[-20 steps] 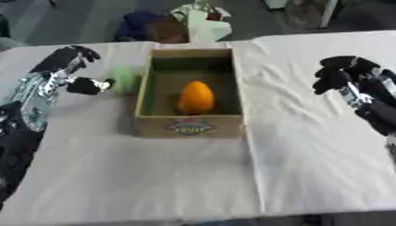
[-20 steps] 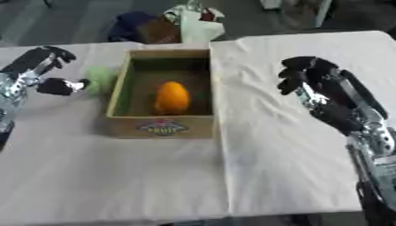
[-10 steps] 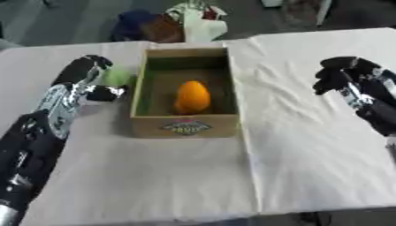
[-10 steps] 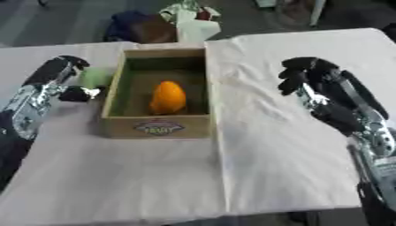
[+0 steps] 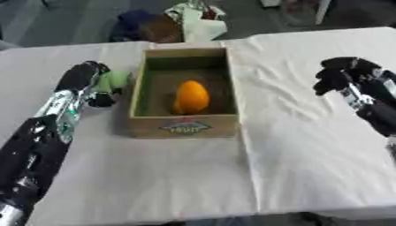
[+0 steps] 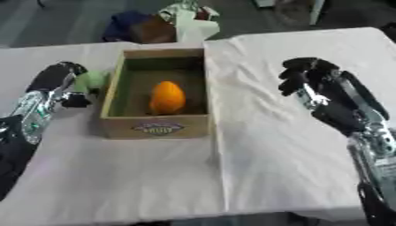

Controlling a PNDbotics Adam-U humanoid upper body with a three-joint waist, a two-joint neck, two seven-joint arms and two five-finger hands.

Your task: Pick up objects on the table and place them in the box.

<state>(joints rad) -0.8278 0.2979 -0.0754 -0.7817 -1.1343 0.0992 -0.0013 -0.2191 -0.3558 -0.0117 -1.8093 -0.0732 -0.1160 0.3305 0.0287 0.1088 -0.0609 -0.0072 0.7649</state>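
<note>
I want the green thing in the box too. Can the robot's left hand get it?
Probably yes. The left hand is already at the green thing, beside the box, with nothing between them.

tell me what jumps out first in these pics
The orange fruit lying alone in the open cardboard box at the table's middle. Just left of the box, the left robot hand curls around a pale green object, while the right robot hand hovers over the white cloth.

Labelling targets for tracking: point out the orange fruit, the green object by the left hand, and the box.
orange fruit [image 5: 191, 96]: left eye view, middle of its body.
green object [image 5: 118, 78]: left eye view, its visible right side.
box [image 5: 184, 126]: left eye view, front wall by the label.
</note>
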